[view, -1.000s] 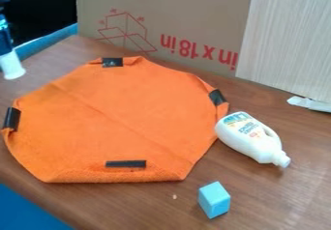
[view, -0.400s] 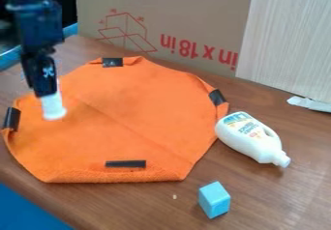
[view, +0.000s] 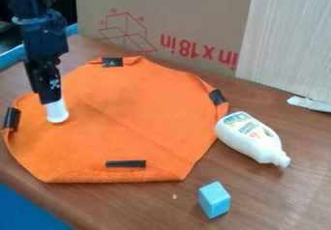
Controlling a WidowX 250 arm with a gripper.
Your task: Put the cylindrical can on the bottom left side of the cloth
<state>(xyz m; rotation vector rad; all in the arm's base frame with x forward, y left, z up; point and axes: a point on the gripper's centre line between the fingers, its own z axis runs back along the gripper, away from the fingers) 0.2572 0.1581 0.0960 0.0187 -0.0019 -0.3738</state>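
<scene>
At the upper left of the camera view, the black gripper (view: pixel 52 98) points down over the left part of the orange cloth (view: pixel 129 113). It is shut on the white cylindrical can (view: pixel 57 112), whose upper end is hidden between the gripper's fingers. The can stands nearly upright, its lower end over the cloth's left side, a little right of the black tape on the left edge. Whether the can touches the cloth, I cannot tell.
A white bottle (view: pixel 251 138) lies on the wooden table (view: pixel 129 205) right of the cloth. Nearer the front is a light blue block (view: pixel 214 200). A cardboard box (view: pixel 168 11) stands along the back, with a pale panel (view: pixel 284 40) against it.
From the left edge of the view, the gripper has come right and down over the cloth with the can. Since the later earlier frame it has shifted slightly down and right.
</scene>
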